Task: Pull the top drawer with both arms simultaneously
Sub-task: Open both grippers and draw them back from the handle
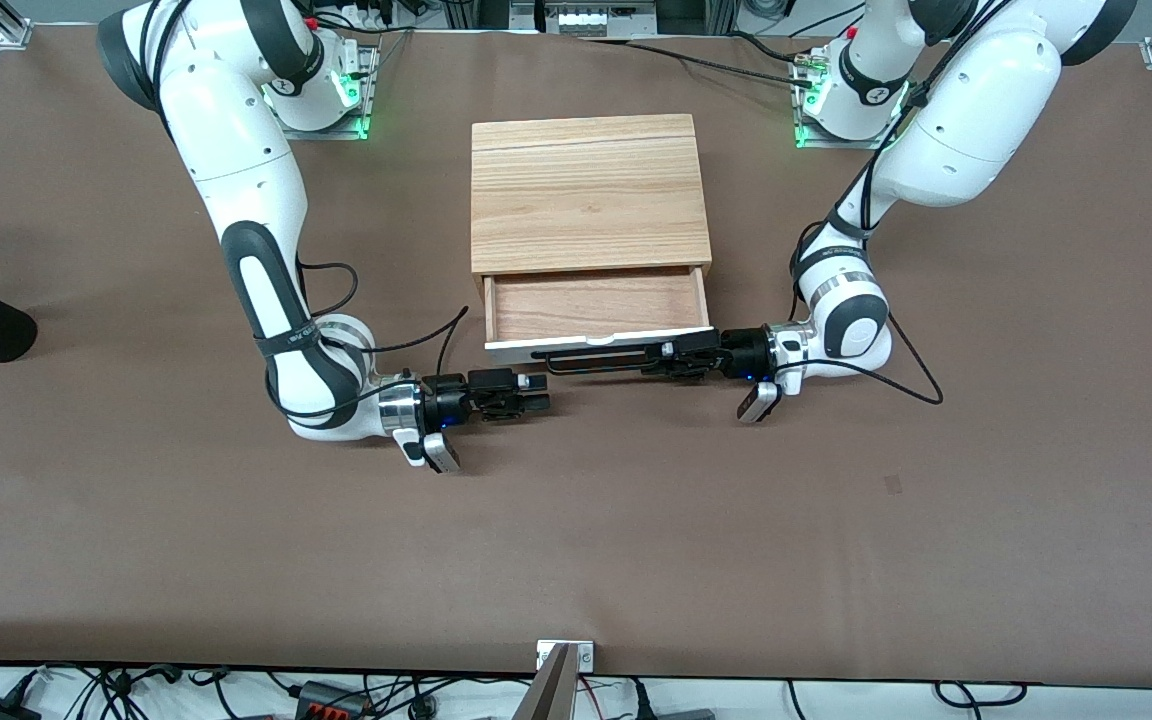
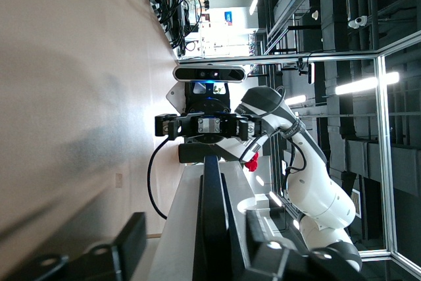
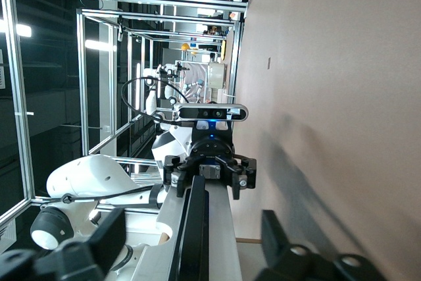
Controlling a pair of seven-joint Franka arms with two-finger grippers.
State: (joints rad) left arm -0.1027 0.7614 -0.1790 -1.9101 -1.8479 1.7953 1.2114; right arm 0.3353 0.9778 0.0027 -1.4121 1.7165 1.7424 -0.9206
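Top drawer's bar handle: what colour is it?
Black, clearest in the front view: the handle runs along the top drawer front panel.
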